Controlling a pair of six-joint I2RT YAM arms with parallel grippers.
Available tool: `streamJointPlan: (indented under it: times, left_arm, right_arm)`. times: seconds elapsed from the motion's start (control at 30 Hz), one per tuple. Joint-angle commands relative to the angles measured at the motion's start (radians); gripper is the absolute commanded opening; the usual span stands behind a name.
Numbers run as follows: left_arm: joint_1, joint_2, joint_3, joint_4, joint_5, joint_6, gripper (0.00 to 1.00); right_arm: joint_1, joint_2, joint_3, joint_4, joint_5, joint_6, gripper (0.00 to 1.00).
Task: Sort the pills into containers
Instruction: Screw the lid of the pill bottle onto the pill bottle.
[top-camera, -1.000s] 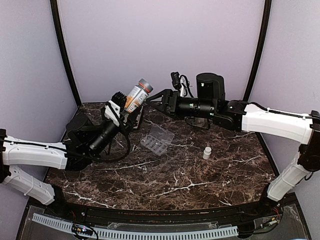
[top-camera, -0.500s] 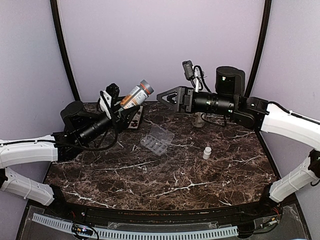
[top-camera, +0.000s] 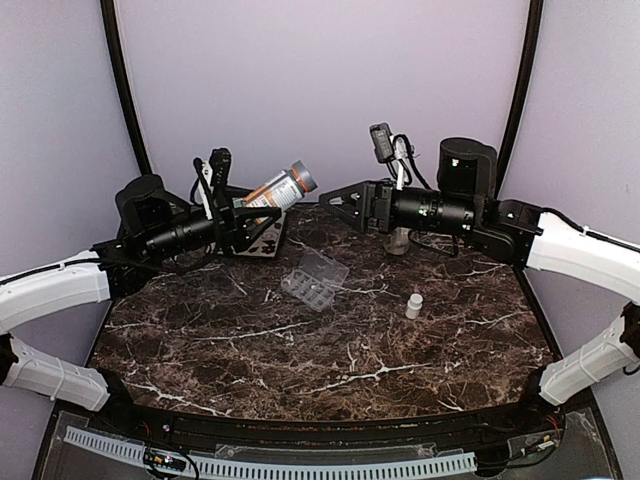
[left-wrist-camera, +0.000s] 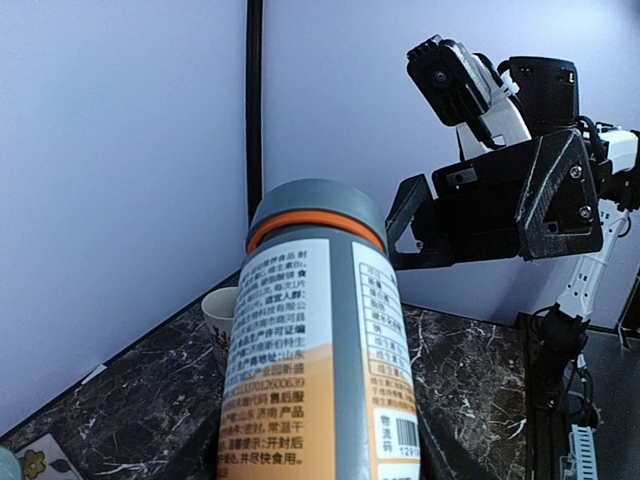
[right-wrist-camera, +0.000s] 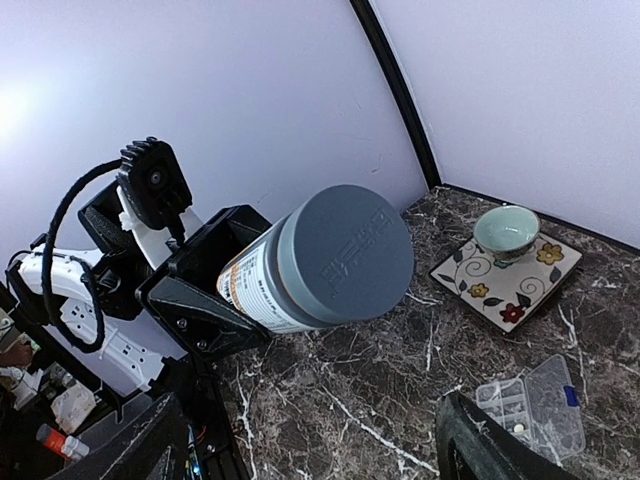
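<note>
Left fingers (top-camera: 248, 214) are clamped round the body of the pill bottle (top-camera: 281, 188). They've got it up in the air over the 10 o'clock part of the counter (top-camera: 330, 370), tilted so the cap points toward about 2 o'clock.

Label-wise, it's a white and orange panel on a grey body, packed with small Chinese print in columns, plus a barcode near the bottom edge in the left wrist view. The cap is grey with an orange ring under it. There are raised characters on top, but I can't read them.

Right fingers (top-camera: 338, 198) are spread wide with nothing in them. They sit just off the cap at its 3 o'clock, facing it and not touching.

The pill organizer (top-camera: 315, 278) sits near the middle of the counter with its lid flipped open. A small white bottle (top-camera: 413, 305) stands at its 4 o'clock, well apart. A flowery plate (right-wrist-camera: 510, 285) with a pale green cup (right-wrist-camera: 505, 230) on it is at the organizer's 11 o'clock.
</note>
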Motion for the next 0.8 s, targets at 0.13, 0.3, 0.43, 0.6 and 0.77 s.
streamJointPlan:
  times: [0.13,0.3,0.43,0.6,0.77]
  left_arm:
    - [0.067,0.046,0.075,0.002,0.311,-0.172,0.0]
    - [0.086,0.075,0.088,0.024,0.412,-0.226,0.0]
    - [0.118,0.086,0.085,0.056,0.461,-0.267,0.0]
    - [0.132,0.102,0.09,0.083,0.514,-0.311,0.0]
    - [0.138,0.122,0.103,0.094,0.563,-0.338,0.0]
  right_arm:
    - [-0.008,-0.019,-0.016,0.11,-0.037,-0.006,0.87]
    - [-0.009,-0.009,-0.013,0.138,-0.048,0.004,0.87]
    - [-0.012,0.0,-0.01,0.137,-0.047,0.004,0.86]
    - [-0.016,0.006,-0.012,0.14,-0.047,0.004,0.86]
    - [-0.017,0.016,-0.008,0.15,-0.053,0.005,0.86]
